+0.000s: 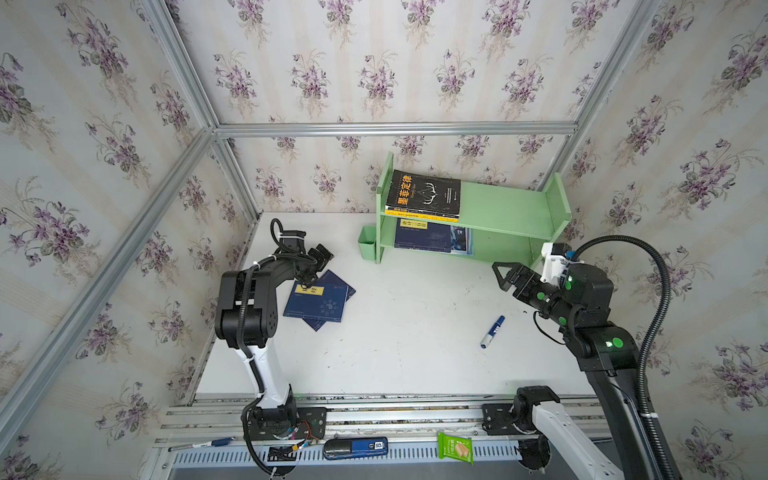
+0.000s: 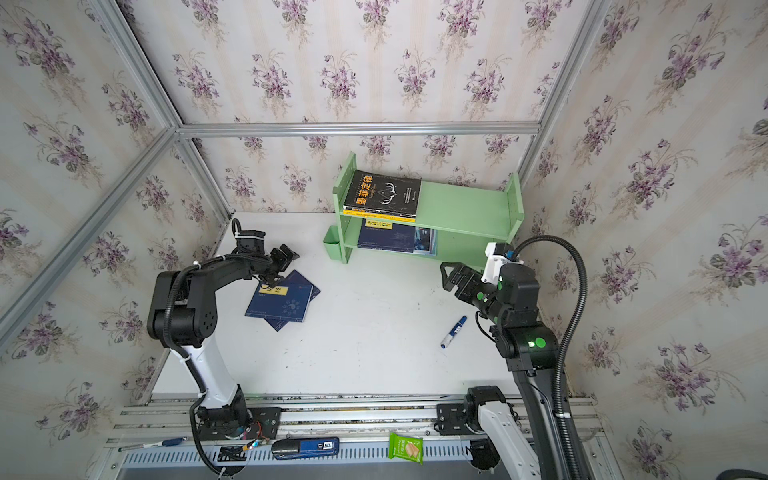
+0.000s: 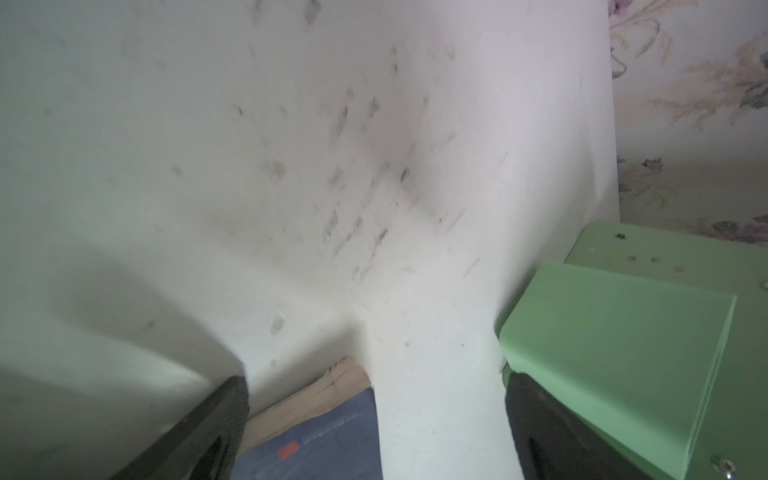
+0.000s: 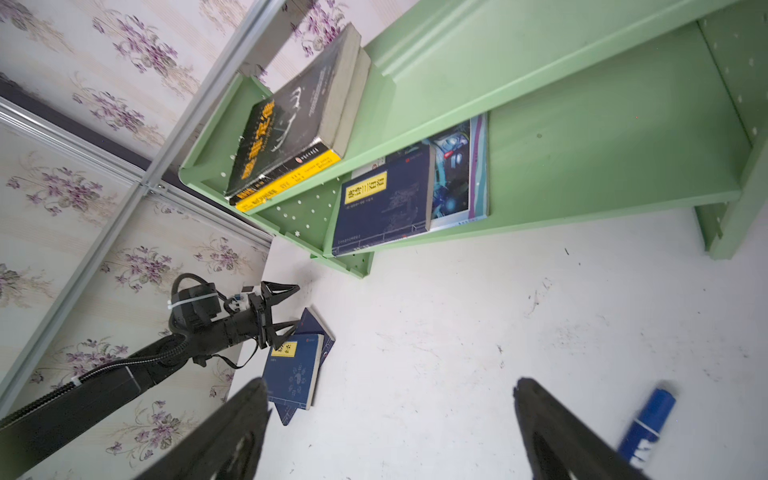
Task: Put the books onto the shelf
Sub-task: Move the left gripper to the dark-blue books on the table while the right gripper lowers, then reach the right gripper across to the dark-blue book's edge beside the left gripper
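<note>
Two navy books [image 1: 318,305] lie stacked askew on the surface [image 1: 415,332], their labelled end right beneath the left gripper [image 1: 318,268], spread wide and empty, so that arm is nearer; the right gripper [image 1: 505,276], also wide and empty, hangs by the shelf [image 1: 507,208], well apart from them.

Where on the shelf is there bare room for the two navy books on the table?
Both tiers of the shelf are bare from mid-width to the right end. Their left ends are crowded: the black book lies on a yellow book above, a navy book on the magazine below. The table is bare between the two navy books and the marker.
</note>
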